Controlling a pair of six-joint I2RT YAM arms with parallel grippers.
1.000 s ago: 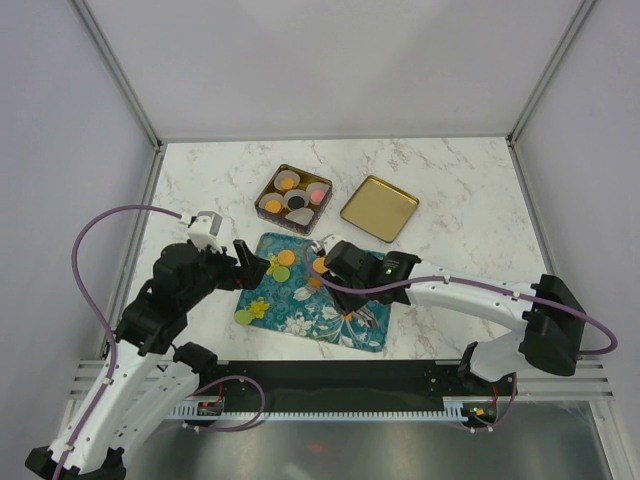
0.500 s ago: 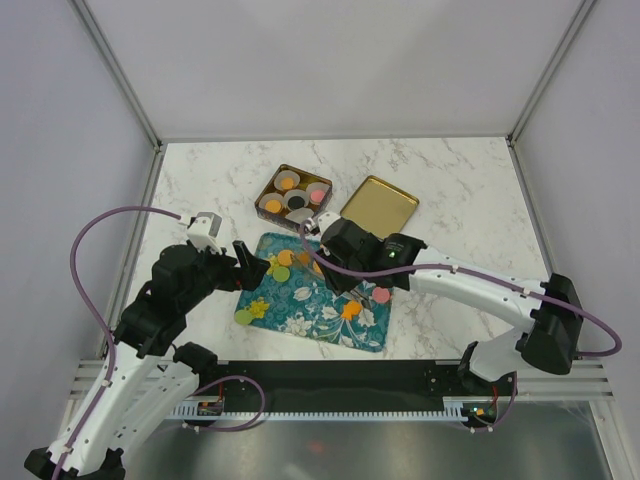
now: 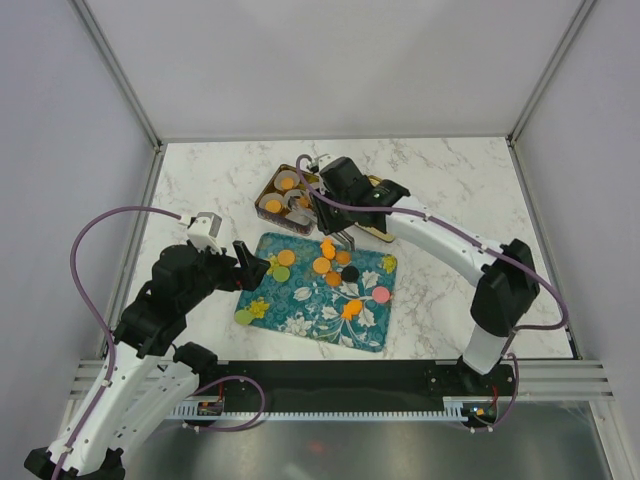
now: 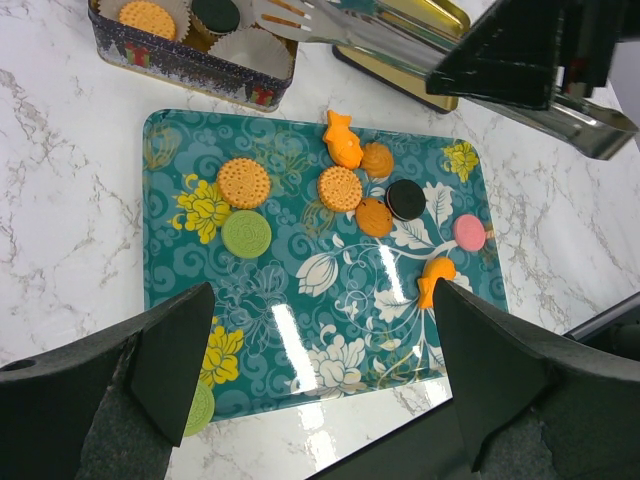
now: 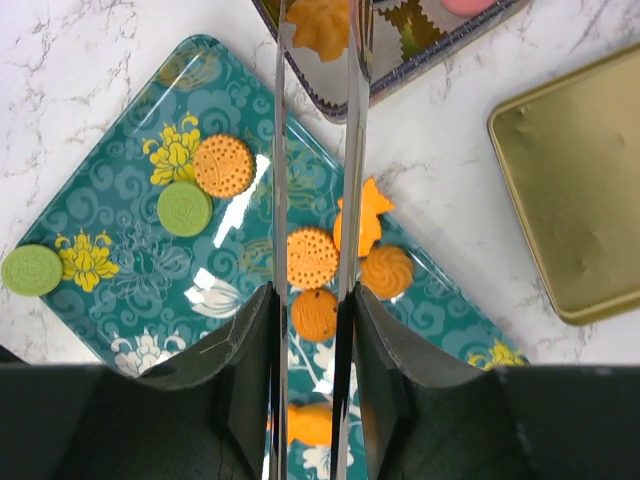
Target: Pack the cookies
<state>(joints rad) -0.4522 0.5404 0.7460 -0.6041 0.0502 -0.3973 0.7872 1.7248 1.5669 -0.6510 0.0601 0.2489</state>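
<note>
The right arm point(image 3: 440, 235) has been swung off the tray point(image 4: 300, 330) and carried back over the tin point(image 4: 180, 60), so that cookies formerly hidden beneath it are now uncovered. The left arm point(image 3: 170, 290) has been kept where it was.

The right claw point(image 5: 311, 310) is clamped on a pair of metal tongs point(image 4: 380, 38). An orange cookie point(image 5: 320, 25) with a wavy edge is pinched between the tong tips above the tin. Whether it touches anything inside cannot be told.

Inside the tin, two orange discs and one black disc are seen in paper cups point(image 4: 245, 45), and the nearest cup is seen empty.

The other cookies point(image 4: 340, 188) are spread over the teal flowered tray. Several orange ones and a black one are clustered near its far edge. A pink one and an orange fish shape are placed towards its right side. An orange one and a green one are placed side by side to the left, and another green one is found at the near left corner.

The left claw point(image 4: 322, 300) is held wide apart above the tray's left part, with nothing gripped.

The gold lid point(image 5: 580, 180) is laid on the marble bench point(image 3: 450, 180) just beside the tin.
</note>
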